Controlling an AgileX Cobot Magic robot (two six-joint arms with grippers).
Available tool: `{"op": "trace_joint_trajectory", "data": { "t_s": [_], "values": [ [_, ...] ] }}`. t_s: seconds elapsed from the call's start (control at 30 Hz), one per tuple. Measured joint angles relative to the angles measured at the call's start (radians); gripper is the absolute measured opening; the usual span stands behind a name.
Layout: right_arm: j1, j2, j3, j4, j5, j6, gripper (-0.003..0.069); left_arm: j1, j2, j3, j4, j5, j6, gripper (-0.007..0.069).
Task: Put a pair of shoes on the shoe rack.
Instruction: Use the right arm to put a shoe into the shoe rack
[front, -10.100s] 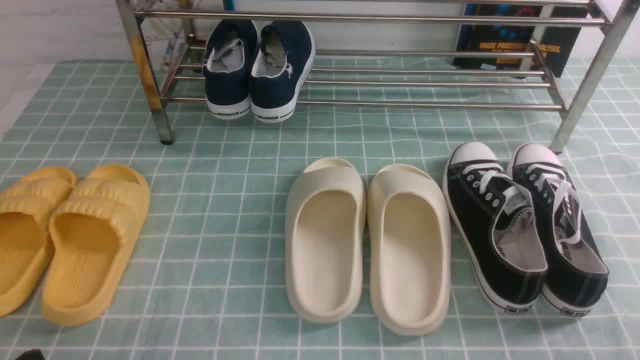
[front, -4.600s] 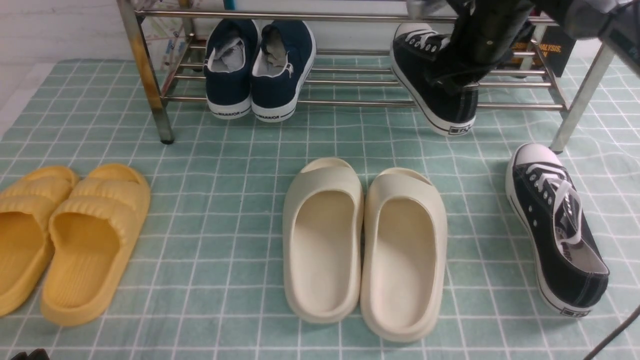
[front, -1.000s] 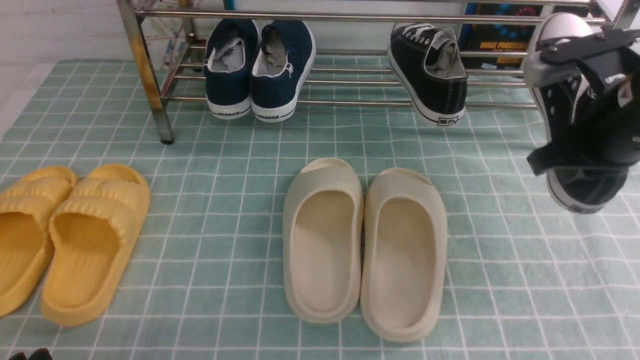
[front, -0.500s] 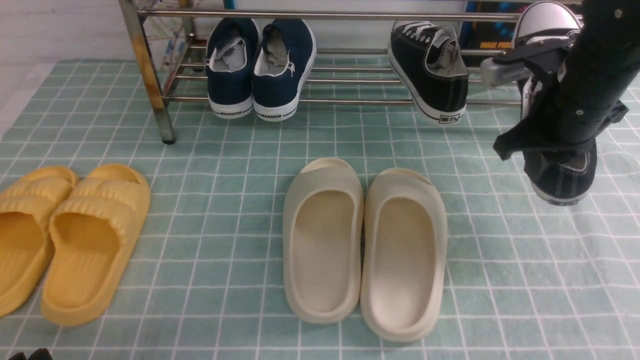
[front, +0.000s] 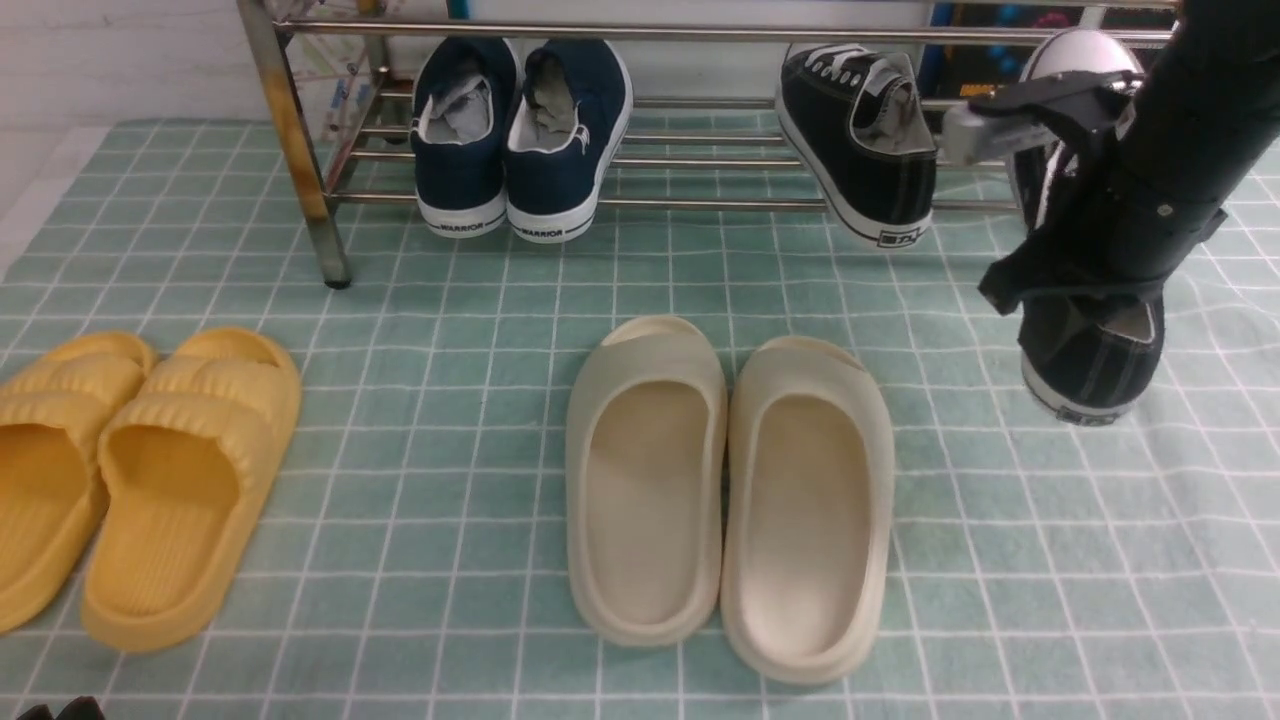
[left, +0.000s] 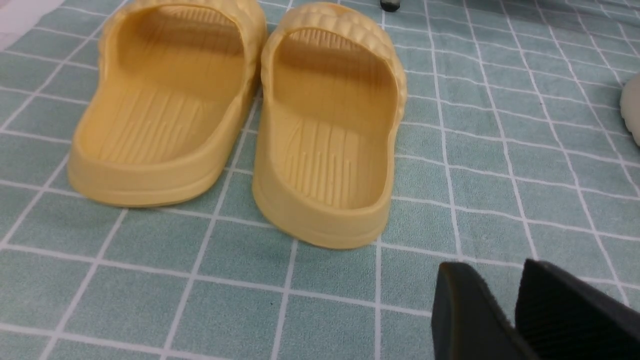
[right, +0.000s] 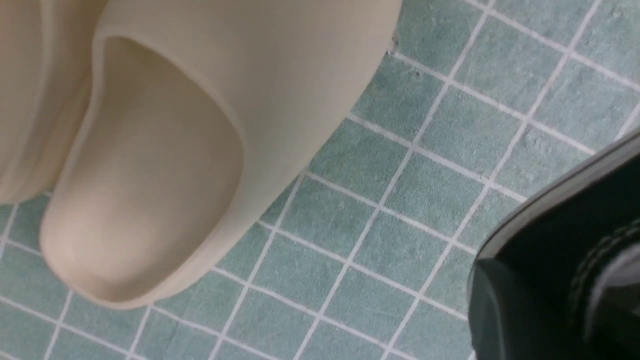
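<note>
One black canvas sneaker (front: 860, 130) of the pair of shoes rests on the lower bars of the chrome shoe rack (front: 700, 205), heel toward me. My right gripper (front: 1095, 240) is shut on the other black sneaker (front: 1090, 360) and holds it in the air, white toe cap up, in front of the rack's right end. In the right wrist view that sneaker (right: 590, 240) fills the corner beside a finger (right: 500, 310). My left gripper (left: 492, 282) hovers low over the mat, open, with nothing between its fingers.
Navy slip-on sneakers (front: 520, 130) occupy the rack's left part. Cream slippers (front: 730, 490) lie mid-mat, left of and nearer than the held sneaker. Yellow slippers (front: 130, 470) lie at the left, just ahead of my left gripper. A green checked mat (front: 420, 400) covers the floor.
My right arm has carried the black sneaker leftward, toward the space beside the sneaker on the rack. The left gripper has stayed where it was.
</note>
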Motion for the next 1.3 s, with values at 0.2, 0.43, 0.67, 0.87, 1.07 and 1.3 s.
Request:
{"op": "trace_joint_trajectory", "data": {
  "t_s": [0.2, 0.43, 0.67, 0.87, 1.07, 1.3],
  "values": [
    [0.003, -0.067, 0.009, 0.025, 0.029, -0.002, 0.0023, 0.000, 0.000, 0.000, 0.000, 0.000, 0.000, 0.0187],
    [0.000, -0.118, 0.002, -0.010, 0.031, -0.002, 0.0023, 0.000, 0.000, 0.000, 0.000, 0.000, 0.000, 0.0195],
    [0.000, -0.039, 0.002, -0.087, -0.024, -0.002, 0.0024, 0.000, 0.000, 0.000, 0.000, 0.000, 0.000, 0.0200],
    [0.000, 0.026, 0.001, -0.124, -0.135, -0.002, 0.0024, 0.000, 0.000, 0.000, 0.000, 0.000, 0.000, 0.0206],
    [-0.005, 0.124, -0.100, -0.172, -0.176, -0.003, 0.0024, 0.000, 0.000, 0.000, 0.000, 0.000, 0.000, 0.0207],
    [-0.055, 0.280, -0.347, -0.175, -0.143, -0.010, 0.0024, 0.000, 0.000, 0.000, 0.000, 0.000, 0.000, 0.0216]
  ]
}}
